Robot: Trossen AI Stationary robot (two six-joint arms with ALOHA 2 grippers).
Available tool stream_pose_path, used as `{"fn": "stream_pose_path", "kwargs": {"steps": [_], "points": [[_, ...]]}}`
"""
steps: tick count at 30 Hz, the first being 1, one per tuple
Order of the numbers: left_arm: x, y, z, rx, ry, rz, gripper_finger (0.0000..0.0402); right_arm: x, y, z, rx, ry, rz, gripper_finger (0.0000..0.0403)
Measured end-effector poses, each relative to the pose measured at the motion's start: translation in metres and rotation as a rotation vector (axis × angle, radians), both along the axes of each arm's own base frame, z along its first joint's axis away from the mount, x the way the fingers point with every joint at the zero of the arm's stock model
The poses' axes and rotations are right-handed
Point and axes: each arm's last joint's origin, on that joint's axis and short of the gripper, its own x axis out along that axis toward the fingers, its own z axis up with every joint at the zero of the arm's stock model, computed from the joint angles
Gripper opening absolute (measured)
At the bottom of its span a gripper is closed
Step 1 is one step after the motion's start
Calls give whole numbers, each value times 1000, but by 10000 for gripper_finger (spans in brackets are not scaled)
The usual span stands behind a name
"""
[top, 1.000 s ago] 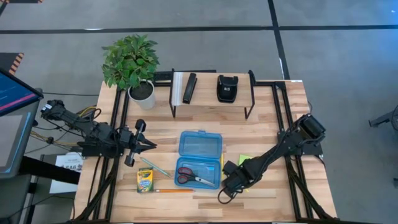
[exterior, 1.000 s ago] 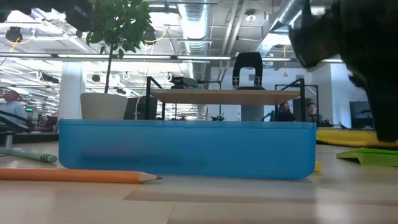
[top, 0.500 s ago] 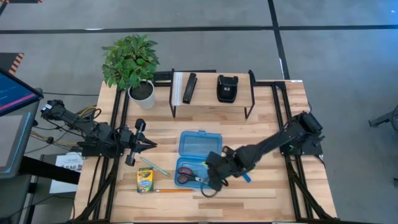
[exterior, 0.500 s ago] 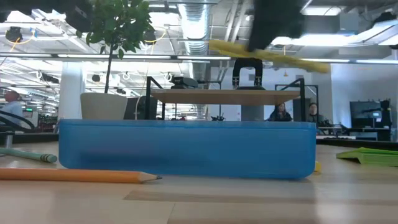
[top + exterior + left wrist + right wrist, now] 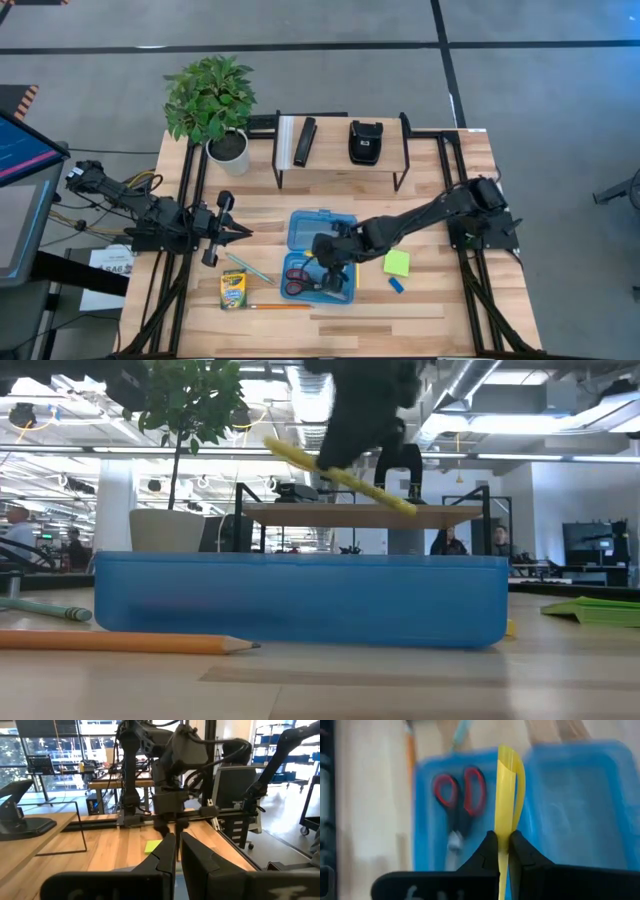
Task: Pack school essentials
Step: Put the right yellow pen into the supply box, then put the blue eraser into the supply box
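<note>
An open blue pencil case [image 5: 322, 232] lies mid-table, with red-handled scissors [image 5: 298, 281] in its near half. My right gripper [image 5: 335, 262] hovers over that half, shut on a thin yellow strip [image 5: 345, 478]. On the table lie the lime-green sticky-note pad [image 5: 397, 263] and the small blue eraser [image 5: 396, 285] to the right of the case. The crayon box [image 5: 233, 290], an orange pencil [image 5: 280, 306] and a greenish pencil [image 5: 247, 268] lie to its left and near side. My left gripper [image 5: 243, 234] waits shut, left of the case. My right gripper pinches the yellow strip [image 5: 504, 827] between its two fingertips [image 5: 491, 841], coming from above and lying across it. The strip is lifted clear above the case, tilted, with its far ends [image 5: 285, 452] sticking out on both sides of the fingers.
A raised wooden shelf [image 5: 340, 160] at the far side carries a black stapler [image 5: 304, 141] and a black hole punch. A potted plant [image 5: 212, 100] stands at the far left corner. A yellow sliver [image 5: 356, 280] lies along the case's right edge.
My right gripper has travelled from beside the sticky-note pad toward the table's left, over the blue case, carrying the yellow strip lifted clear. The strip has tipped from near level to a slant. The pad and eraser are uncovered.
</note>
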Motion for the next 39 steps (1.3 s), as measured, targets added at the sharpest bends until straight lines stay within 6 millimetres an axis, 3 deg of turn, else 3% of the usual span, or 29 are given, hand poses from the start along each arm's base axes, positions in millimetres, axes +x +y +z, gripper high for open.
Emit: {"fn": "stream_pose_path", "kwargs": {"steps": [14,20,28,31,35,39], "points": [[1,0,-1,0,11,8,15,16,4,-25,-37,68,108,22],[2,0,-1,0,12,12,15,17,5,-41,-22,133,130,64],[1,0,-2,1,15,13,15,16,5,-30,-14,108,124,177],[1,0,-2,-1,15,13,15,13,4,-22,-12,173,91,213],[1,0,-2,-8,17,12,15,0,5,-14,-17,301,0,231],[1,0,-3,-12,26,12,15,-28,28,-5,-94,395,-54,228]]}}
